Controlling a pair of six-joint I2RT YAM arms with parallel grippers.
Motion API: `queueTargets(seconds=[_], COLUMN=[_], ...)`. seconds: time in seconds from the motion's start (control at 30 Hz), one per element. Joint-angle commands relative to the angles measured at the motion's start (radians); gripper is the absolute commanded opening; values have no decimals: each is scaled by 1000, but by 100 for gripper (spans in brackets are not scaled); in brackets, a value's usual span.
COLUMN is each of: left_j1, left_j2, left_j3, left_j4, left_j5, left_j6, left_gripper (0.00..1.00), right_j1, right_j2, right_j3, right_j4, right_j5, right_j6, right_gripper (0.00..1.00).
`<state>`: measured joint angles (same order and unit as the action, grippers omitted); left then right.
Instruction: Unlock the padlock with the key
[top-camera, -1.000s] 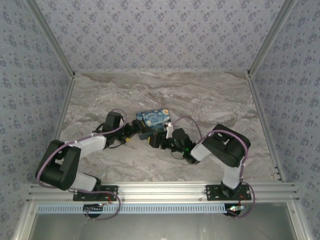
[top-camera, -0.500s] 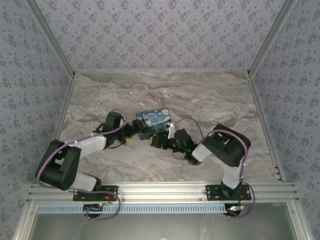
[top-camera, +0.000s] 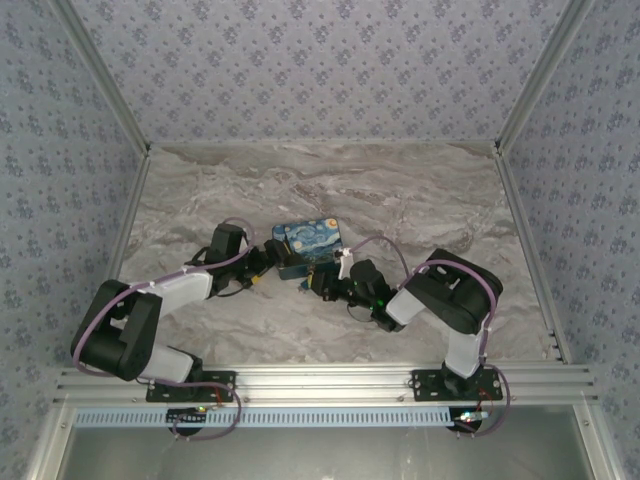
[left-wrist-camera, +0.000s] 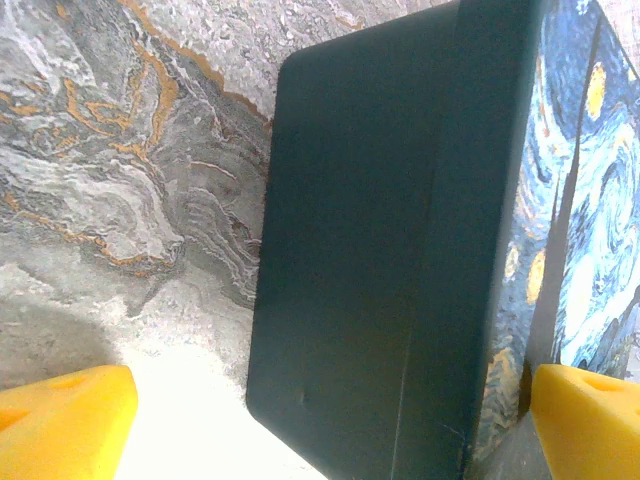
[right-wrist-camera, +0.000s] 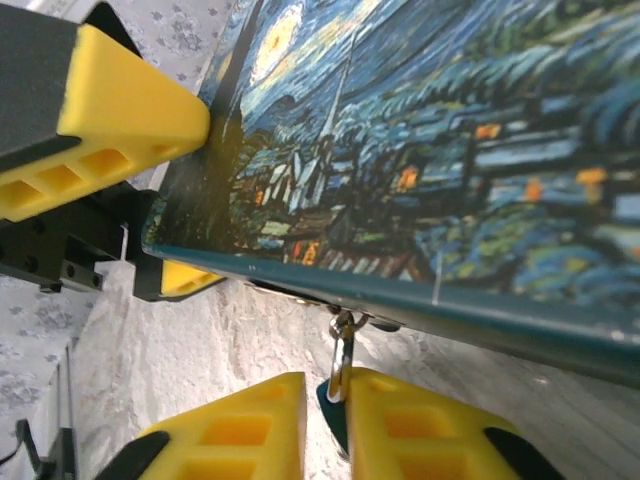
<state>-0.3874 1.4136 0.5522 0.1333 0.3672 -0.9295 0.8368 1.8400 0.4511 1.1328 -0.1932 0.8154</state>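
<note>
The blue starry-night box (top-camera: 308, 240) lies mid-table between both arms. From the latch under its front edge hangs the padlock (right-wrist-camera: 342, 350), tiny and silvery. My right gripper (right-wrist-camera: 328, 385) has its yellow fingers nearly together around it. The padlock rests against the right pad, and a thin slit of table shows on the left. A dark teal sliver (right-wrist-camera: 333, 408) sits below the padlock; I cannot tell whether it is the key. My left gripper (left-wrist-camera: 335, 400) stands wide open astride the box's dark end (left-wrist-camera: 390, 250). One of its fingers (right-wrist-camera: 120, 110) touches the painted face.
Marble tabletop (top-camera: 400, 190) stretches behind and to the sides of the box. Patterned walls and aluminium rails (top-camera: 520, 110) enclose the cell. The two arms meet at the box, with the right arm's cable (top-camera: 385, 245) looping to the right of it.
The right gripper's jaws have drawn in from fairly wide to a narrow slit around the padlock, and it has edged slightly rightwards. The left arm and the box have stayed put.
</note>
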Motion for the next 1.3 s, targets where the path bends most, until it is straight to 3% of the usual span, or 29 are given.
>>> queueTargets(seconds=[0.0, 0.17, 0.83, 1.27], left_j1=[-11, -11, -11, -12], left_j2=[-5, -8, 12, 15], left_j3=[-34, -32, -46, -24], left_j4=[-86, -89, -86, -85], left_j5=[-28, -30, -38, -34], left_j6=[11, 11, 21, 18], left_gripper=[99, 99, 99, 100], right_j1=[-1, -2, -36, -44], right_j2=[-23, -25, -95, -340], right_j3=[-5, -14, -47, -115], right_j4=[-11, -10, 29, -259], right_j5=[33, 51, 70, 96], right_j6=[9, 19, 32, -55], right_gripper=[12, 8, 7, 6])
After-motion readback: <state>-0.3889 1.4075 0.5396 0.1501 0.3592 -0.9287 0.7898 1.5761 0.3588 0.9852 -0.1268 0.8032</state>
